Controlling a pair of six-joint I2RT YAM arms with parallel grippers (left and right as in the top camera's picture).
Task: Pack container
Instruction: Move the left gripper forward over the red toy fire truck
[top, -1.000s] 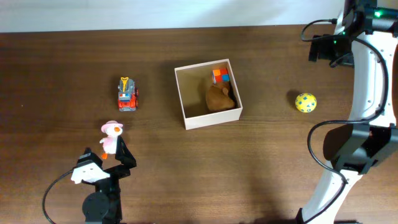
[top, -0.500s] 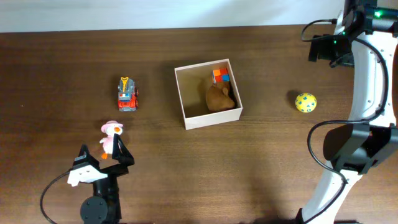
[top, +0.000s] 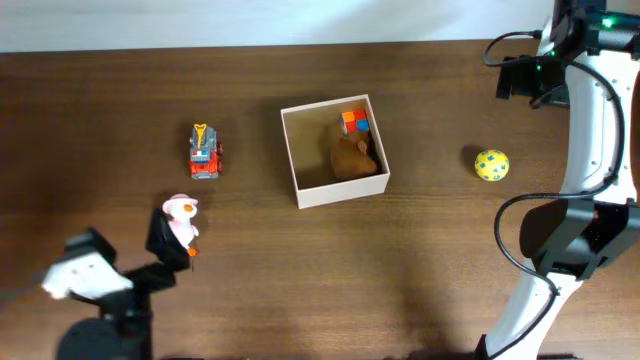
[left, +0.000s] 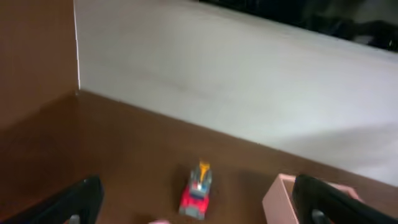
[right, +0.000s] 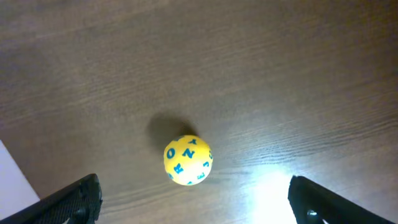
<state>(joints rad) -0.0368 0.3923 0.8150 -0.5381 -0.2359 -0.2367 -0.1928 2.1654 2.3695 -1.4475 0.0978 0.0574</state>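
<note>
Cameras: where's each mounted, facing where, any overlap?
Overhead: fixed above the table, looking straight down; container, toy truck, pink toy, yellow ball; left arm bottom left, right arm at right edge.
Left wrist: on the left arm, facing across the table to the pale wall; left fingers in both lower corners.
Right wrist: on the right arm, facing down at the ball; right fingers in both lower corners.
Shared: overhead and left wrist, truck and container; overhead and right wrist, ball.
</note>
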